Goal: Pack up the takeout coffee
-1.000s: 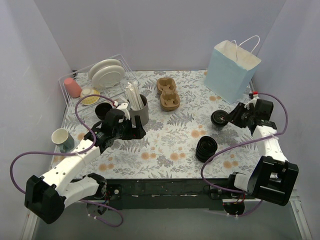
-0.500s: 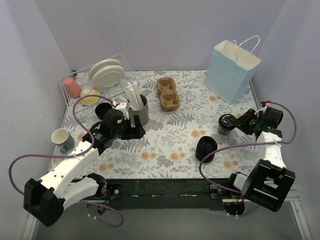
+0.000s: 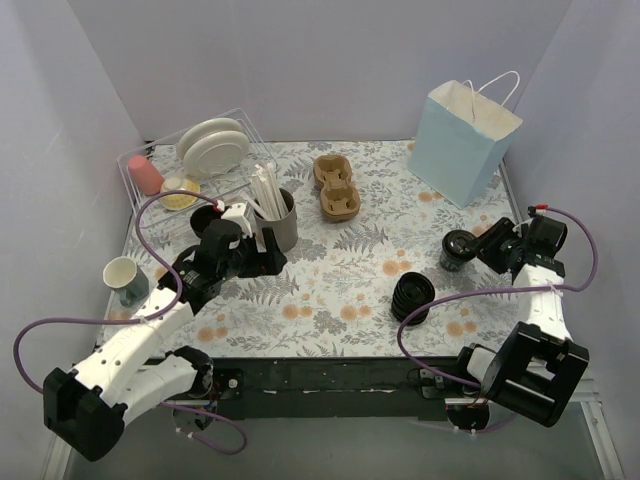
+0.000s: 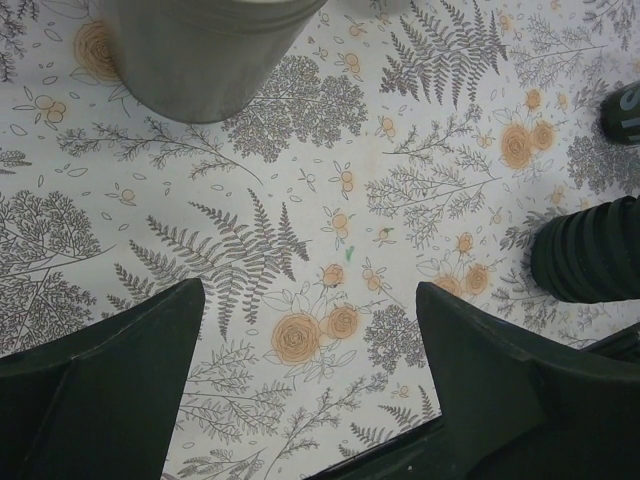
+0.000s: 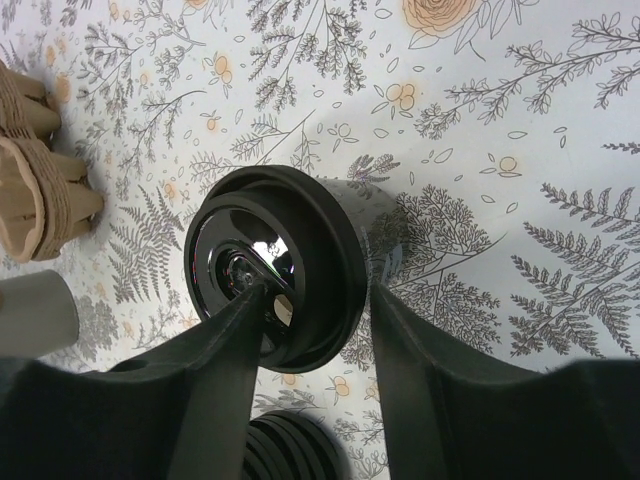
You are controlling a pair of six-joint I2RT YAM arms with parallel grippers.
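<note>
Fig. R gripper [image 5: 318, 295] at lid of takeout coffee [image 5: 270, 250], upright on surface [image 5: 500, 200].
Cup not betw. jaws for side grasp; clamped or not: can't tell. L gripper [image 4: 310, 290] released, empty.

open floral tablecloth [image 3: 345, 262] between grey straw pot [image 3: 281, 226] and stack of black lids [image 3: 411, 297], 1 cardboard cup carrier [image 3: 335, 187] behind it, blue paper bag [image 3: 462, 140] upright back right, lidded black cup [image 3: 458, 248] before it

Legible text, labels, brands, numbers: none. One dark object [image 4: 622, 112] at the right edge of the left wrist view bears pale marks, cut off and too small to read.
</note>
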